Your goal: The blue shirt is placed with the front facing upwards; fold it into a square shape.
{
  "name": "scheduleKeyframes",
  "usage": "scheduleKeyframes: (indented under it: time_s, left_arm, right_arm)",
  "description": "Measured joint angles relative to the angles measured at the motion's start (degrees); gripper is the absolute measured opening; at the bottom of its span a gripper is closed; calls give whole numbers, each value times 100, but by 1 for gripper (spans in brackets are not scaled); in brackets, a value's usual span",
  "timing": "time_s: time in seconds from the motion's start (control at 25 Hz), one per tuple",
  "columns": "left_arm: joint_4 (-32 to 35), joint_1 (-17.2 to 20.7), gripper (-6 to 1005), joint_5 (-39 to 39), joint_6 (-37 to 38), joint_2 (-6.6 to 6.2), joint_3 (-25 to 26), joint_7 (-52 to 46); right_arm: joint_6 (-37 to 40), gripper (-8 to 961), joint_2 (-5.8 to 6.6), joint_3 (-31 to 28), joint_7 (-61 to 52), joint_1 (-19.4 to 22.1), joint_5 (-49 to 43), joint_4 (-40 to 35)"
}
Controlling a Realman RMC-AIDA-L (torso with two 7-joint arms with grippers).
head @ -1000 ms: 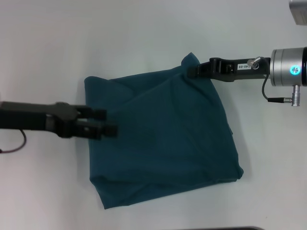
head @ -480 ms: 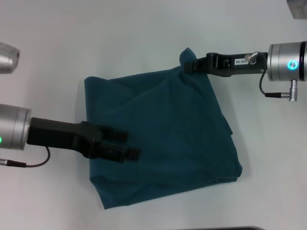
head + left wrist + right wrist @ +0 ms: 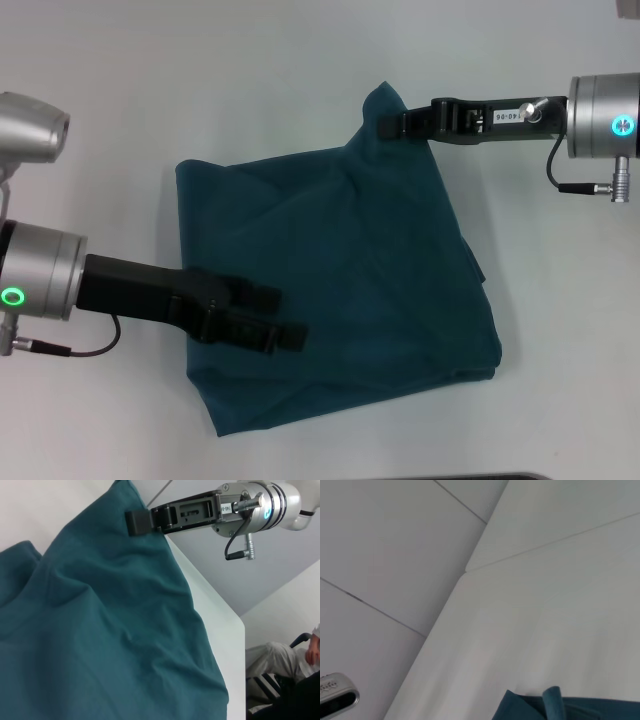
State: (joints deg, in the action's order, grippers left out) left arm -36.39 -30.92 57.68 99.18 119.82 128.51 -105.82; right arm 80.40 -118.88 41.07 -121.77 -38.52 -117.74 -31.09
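Shirt [image 3: 340, 290] folded; right gripper [image 3: 392, 126] pinches far corner; left gripper [image 3: 275, 318] state unclear; wrist cam shows bystander [image 3: 287, 662].

We see the shirt [image 3: 340, 290] as one plain dark teal-blue, with no print showing on the folded cloth; only darker shadows mark its creases. The table [image 3: 250, 80] under it is plain white, with a pale grey cast. Both grippers are matte black: the left gripper [image 3: 275, 320] over the shirt's left edge and the right gripper [image 3: 392, 125] at its far right corner. Behind each sits a silver wrist housing with a lit ring, green on the left and cyan-blue on the right. A small white label with dark characters sits on the right gripper's body. Thin black cables hang from both wrists.
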Motion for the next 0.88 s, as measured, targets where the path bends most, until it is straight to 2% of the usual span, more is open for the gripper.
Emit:
scheduleKeyframes:
  time_s: [0.56,0.88]
  left_arm:
    - [48,-89,949,-140,-50,104,-10,-3]
    - [54,-131,948,-143,-49,130,-66,-14]
  right_arm:
    - [-570,117,85,34,-45,368,-78,49]
    - [-846,139,37,33,-63,378,-188,73]
